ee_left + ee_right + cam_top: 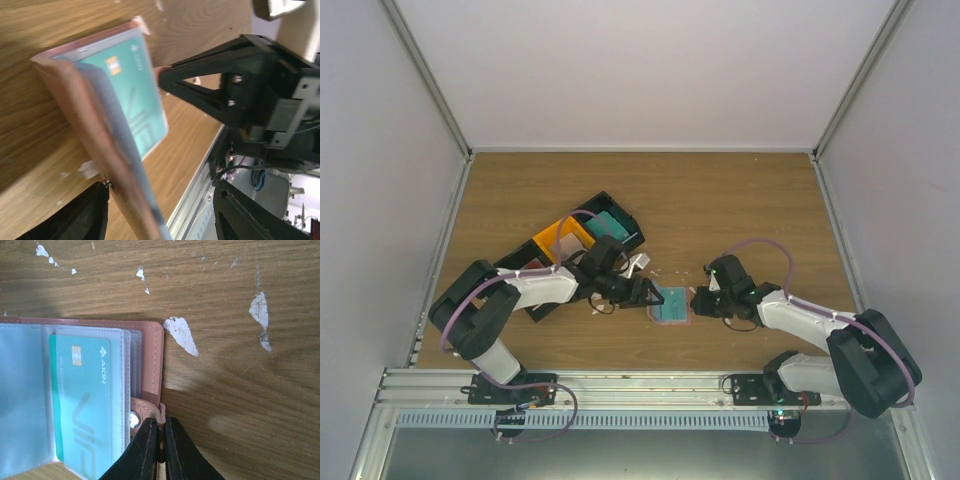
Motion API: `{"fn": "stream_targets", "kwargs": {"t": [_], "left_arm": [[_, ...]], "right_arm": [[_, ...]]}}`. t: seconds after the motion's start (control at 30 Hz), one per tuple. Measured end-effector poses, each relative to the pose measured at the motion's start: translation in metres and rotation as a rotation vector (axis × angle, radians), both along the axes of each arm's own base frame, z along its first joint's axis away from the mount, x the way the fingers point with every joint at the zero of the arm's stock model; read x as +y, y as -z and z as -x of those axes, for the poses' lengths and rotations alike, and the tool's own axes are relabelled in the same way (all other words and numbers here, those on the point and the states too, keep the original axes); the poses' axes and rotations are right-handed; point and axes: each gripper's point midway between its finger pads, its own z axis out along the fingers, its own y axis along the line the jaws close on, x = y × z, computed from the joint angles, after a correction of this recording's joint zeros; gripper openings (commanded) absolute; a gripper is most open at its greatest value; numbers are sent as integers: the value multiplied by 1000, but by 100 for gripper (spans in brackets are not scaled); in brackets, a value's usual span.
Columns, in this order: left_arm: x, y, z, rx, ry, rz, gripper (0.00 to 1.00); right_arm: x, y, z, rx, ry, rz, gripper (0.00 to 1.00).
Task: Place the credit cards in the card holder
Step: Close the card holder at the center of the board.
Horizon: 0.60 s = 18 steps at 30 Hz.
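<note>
Card holder [150,360] sits pinched by its snap tab [149,412] in your right gripper [160,437] — pin it flat while the left gripper [160,205], jaws apart, moves with the holder's raised cover between them.

Top view looks down from behind; both wrist views sit close, sharing the card holder [150,365]
</note>
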Motion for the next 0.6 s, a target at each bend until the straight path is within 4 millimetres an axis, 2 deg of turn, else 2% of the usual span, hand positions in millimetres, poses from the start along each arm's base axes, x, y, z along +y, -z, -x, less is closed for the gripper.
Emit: {"fn": "stream_targets", "kwargs": {"t": [0.1,0.2,0.37,0.47,0.6], "left_arm": [[-13,-11,1,-28,31,32,60],[-25,-16,1,-42,58,49,60],[-46,-15,5,-44,105,57,60],[-62,-16,8,-54,136,59,59],[-71,-15,12,-61,154,54,58]], "right_arm": [[0,1,1,1,2,-1,8],[-1,2,1,4,5,-2,16],[0,0,2,-1,9,-11,28],[-3,-5,2,-17,26,-13,31],[-9,-17,-1,-61,56,-6,35]]}}
